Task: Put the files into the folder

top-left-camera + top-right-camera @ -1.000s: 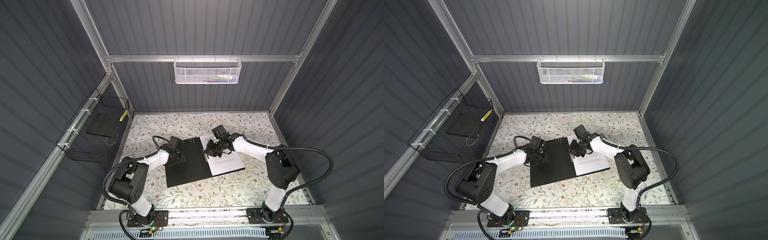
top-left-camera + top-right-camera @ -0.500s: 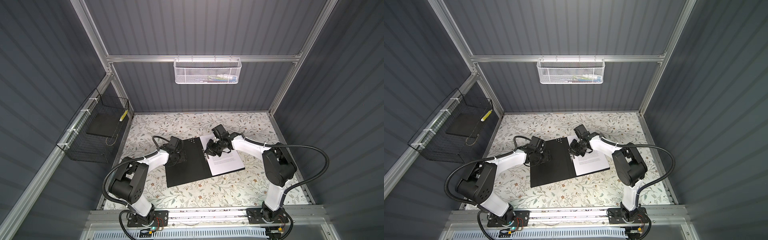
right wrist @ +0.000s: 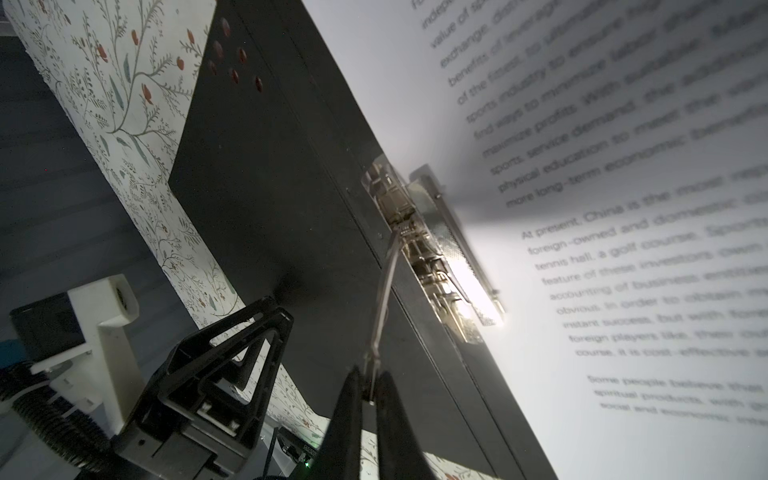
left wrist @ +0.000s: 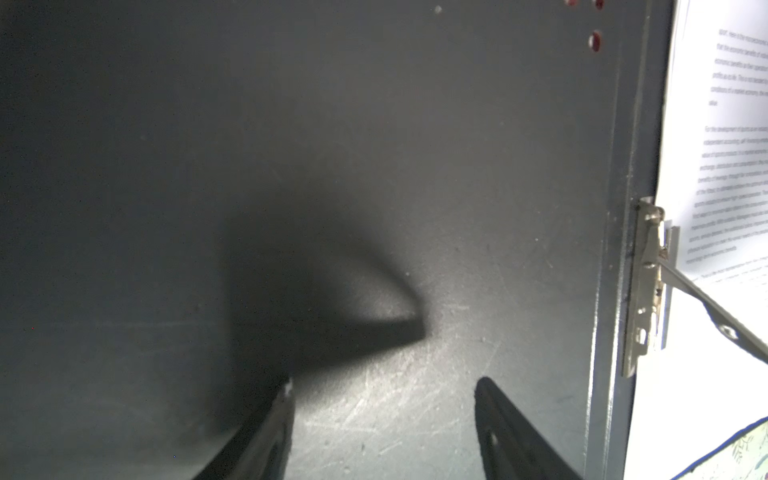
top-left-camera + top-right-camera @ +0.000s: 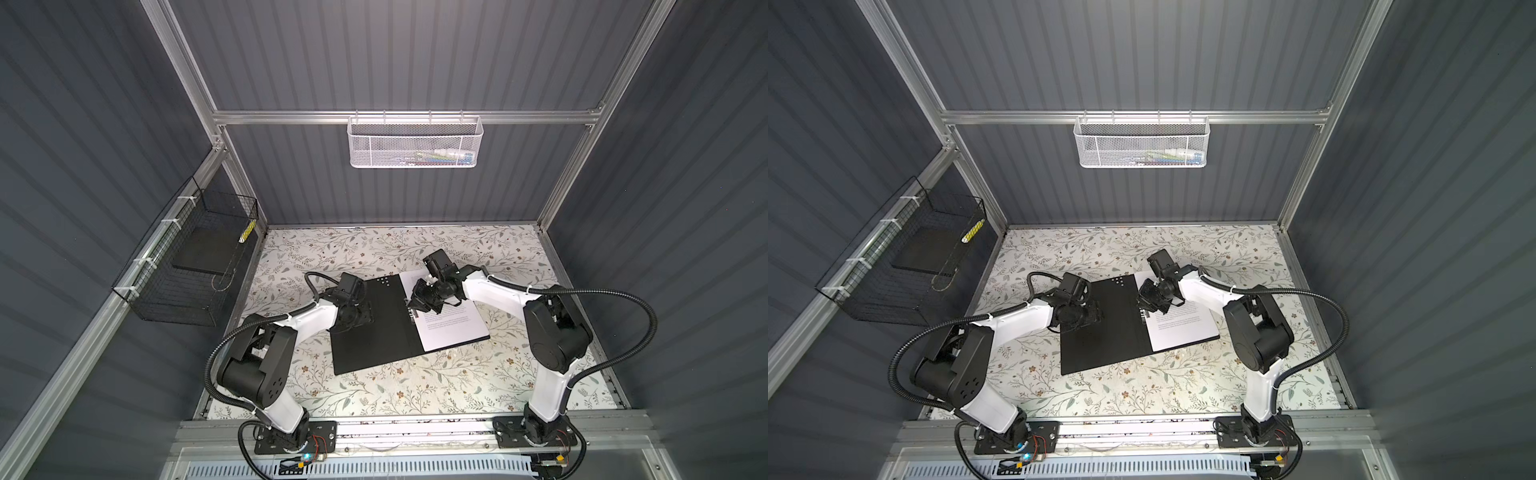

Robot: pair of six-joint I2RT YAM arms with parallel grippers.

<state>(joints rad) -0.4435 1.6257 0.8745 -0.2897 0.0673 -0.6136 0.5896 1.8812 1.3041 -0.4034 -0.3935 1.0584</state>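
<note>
Floral tabletop [image 5: 374, 390] bears the open folder [image 5: 382, 332], spine running nearly front-to-back.

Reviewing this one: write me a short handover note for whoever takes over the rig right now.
Left pincer: open, tips down at the folder's left cover, apparently steadying it.
Right pincer: shut on the tip of the lever of the clip by the spine; lever raised.
Files: lying on the open folder's right half, edge at the clip.
Done: folder open, files laid in.
Left: probably push the lever down to clamp the files, then close the cover. Whether the clip already grips the sheets is unclear.
</note>
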